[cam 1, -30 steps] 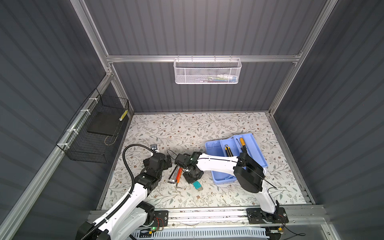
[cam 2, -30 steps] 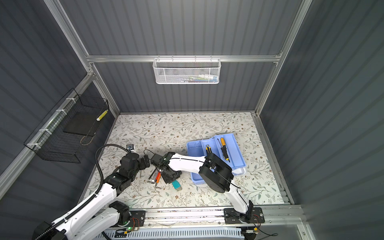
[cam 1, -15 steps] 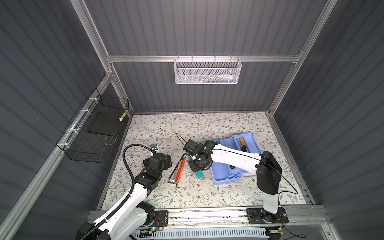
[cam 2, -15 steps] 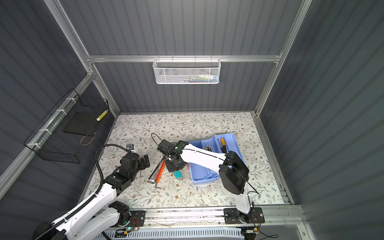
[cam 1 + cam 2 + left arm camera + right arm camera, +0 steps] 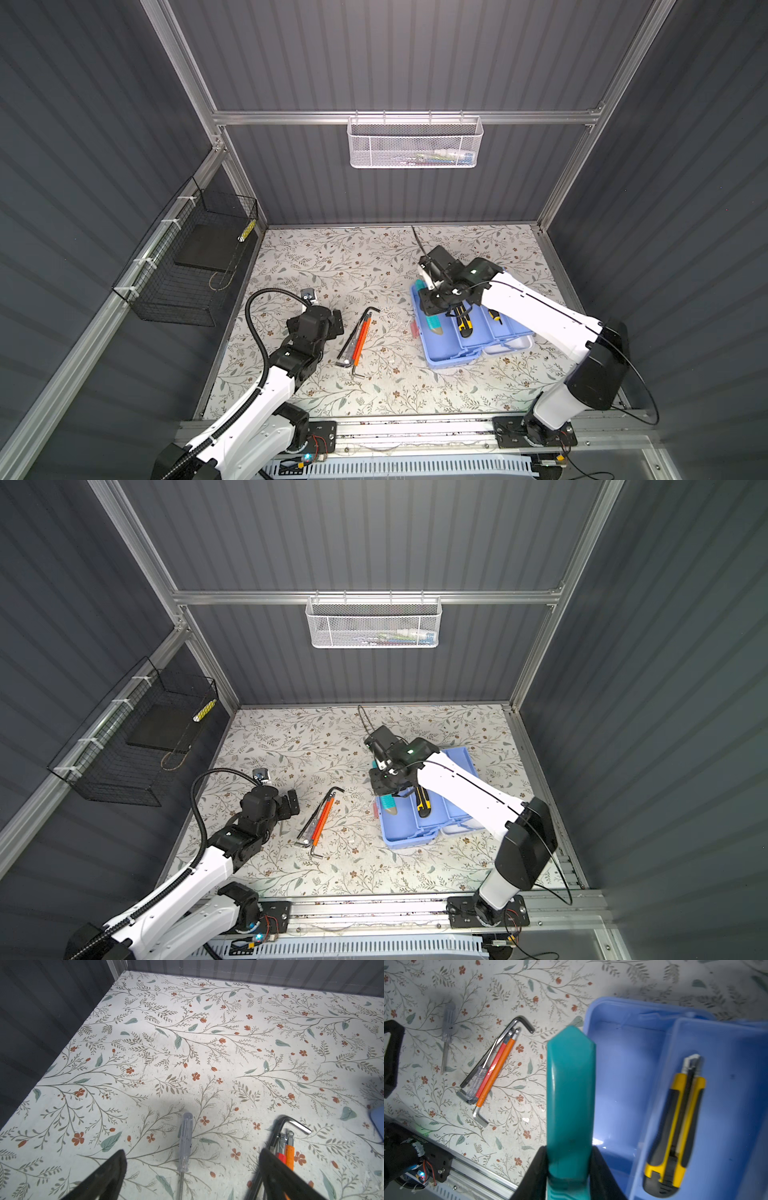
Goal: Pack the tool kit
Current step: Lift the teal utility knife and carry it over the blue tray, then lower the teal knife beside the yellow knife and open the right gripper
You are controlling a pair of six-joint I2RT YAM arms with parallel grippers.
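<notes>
The tool kit's light-blue box (image 5: 453, 357) (image 5: 409, 833) (image 5: 623, 1064) lies open at the right of the floor. My right gripper (image 5: 432, 305) (image 5: 388, 785) (image 5: 570, 1151) is shut on a teal-handled knife (image 5: 432, 322) (image 5: 390, 803) (image 5: 571, 1088), held over the box's left edge. A yellow-and-black utility knife (image 5: 463, 322) (image 5: 424, 802) (image 5: 675, 1126) lies in a tray. Hex keys and orange and red screwdrivers (image 5: 359, 338) (image 5: 320, 818) (image 5: 492, 1072) (image 5: 287, 1147) lie bundled on the floor. My left gripper (image 5: 334, 322) (image 5: 291, 803) (image 5: 193, 1152) stands open over a clear-handled screwdriver (image 5: 186, 1142) (image 5: 447, 1022).
A white mesh basket (image 5: 415, 143) (image 5: 374, 623) hangs on the back wall. A black wire basket (image 5: 195, 266) (image 5: 137, 746) hangs on the left wall. The metal rail (image 5: 395, 428) (image 5: 477, 1169) carrying both arm bases runs along the front edge.
My right gripper has carried the teal knife from the floor beside the tool bundle to the right and back, over the blue box. The left arm has stayed put.
</notes>
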